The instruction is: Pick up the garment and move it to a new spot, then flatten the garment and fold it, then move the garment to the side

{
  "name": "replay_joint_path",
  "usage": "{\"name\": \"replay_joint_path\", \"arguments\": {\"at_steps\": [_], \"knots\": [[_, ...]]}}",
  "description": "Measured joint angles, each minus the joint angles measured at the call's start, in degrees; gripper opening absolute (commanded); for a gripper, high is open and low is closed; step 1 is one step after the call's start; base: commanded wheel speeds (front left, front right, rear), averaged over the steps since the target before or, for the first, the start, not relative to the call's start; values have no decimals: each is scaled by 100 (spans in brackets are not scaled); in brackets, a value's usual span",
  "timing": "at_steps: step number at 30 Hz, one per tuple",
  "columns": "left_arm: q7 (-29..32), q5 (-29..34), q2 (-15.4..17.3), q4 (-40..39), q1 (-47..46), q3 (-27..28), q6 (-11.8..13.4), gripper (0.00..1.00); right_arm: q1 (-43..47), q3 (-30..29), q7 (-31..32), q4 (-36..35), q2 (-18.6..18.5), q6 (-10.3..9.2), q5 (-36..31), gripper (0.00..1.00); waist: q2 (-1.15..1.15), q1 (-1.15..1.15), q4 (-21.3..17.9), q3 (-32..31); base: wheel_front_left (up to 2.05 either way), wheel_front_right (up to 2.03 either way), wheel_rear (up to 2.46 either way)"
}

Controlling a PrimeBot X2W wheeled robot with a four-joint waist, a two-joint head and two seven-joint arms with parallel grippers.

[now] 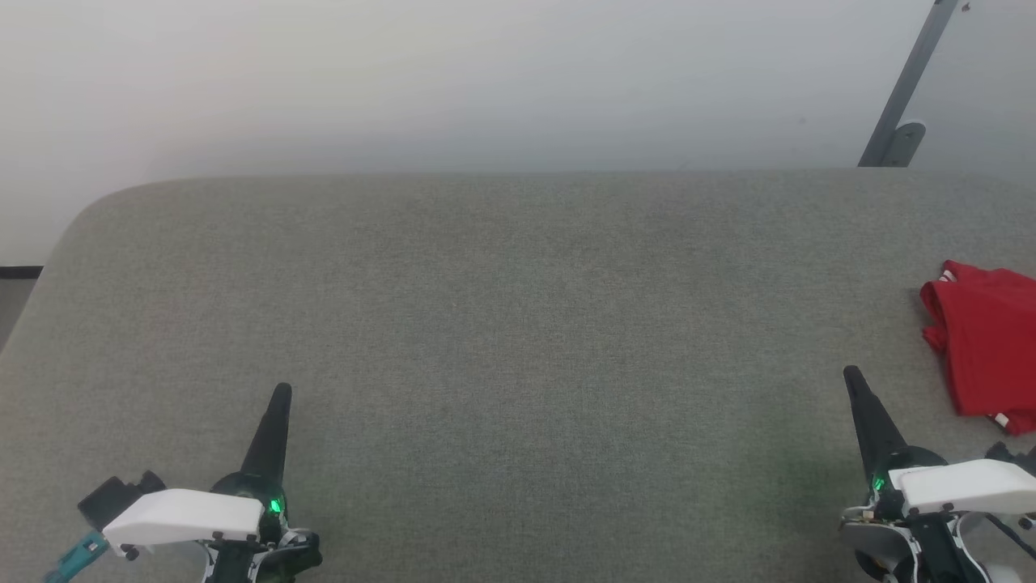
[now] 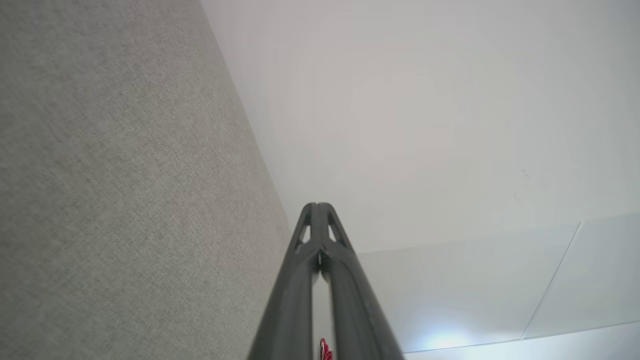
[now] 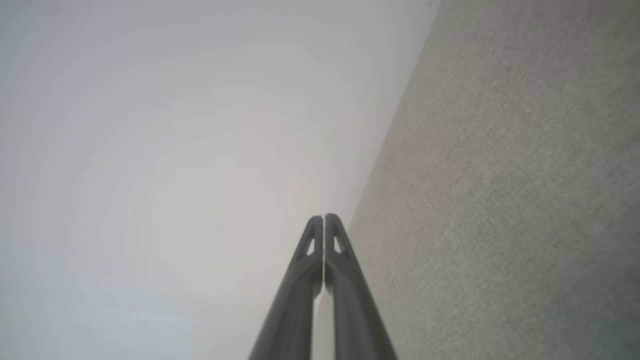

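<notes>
The garment [image 1: 987, 344] is a red bundle with a bit of white trim, lying folded at the far right edge of the grey fabric table [image 1: 518, 324]. My right gripper [image 1: 851, 375] is shut and empty, its tips a short way left of the garment and not touching it. My left gripper [image 1: 282, 390] hovers shut and empty at the lower left, far from the garment. In the left wrist view the left gripper [image 2: 319, 205] has its tips pressed together, and a red sliver of the garment [image 2: 325, 351] peeks between the fingers. The right gripper [image 3: 324, 216] is likewise closed.
A pale wall [image 1: 486, 73] rises behind the table's far edge. A grey metal bracket [image 1: 906, 97] leans on the wall at the upper right. The table's rounded left corner [image 1: 73, 227] drops to a dark floor strip.
</notes>
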Motion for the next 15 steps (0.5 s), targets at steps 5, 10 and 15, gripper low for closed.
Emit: {"name": "replay_joint_path", "arguments": {"at_steps": [5, 10, 15], "knots": [[60, -222, -14, 22, -29, 21, 0, 0, -46, -9, 51, 11, 32, 0, 188, 0, 0, -1, -10, -8, 0, 0, 0], [122, -380, -30, 41, -91, 44, 0, 0, -58, -18, 97, 25, 64, -1, 372, 0, 0, 0, -20, -16, 0, 0, 0], [178, -588, -47, 63, -115, 59, 0, 0, -83, -24, 144, 35, 93, 0, 543, 0, 0, 0, -30, -23, 0, 0, 0]]}}
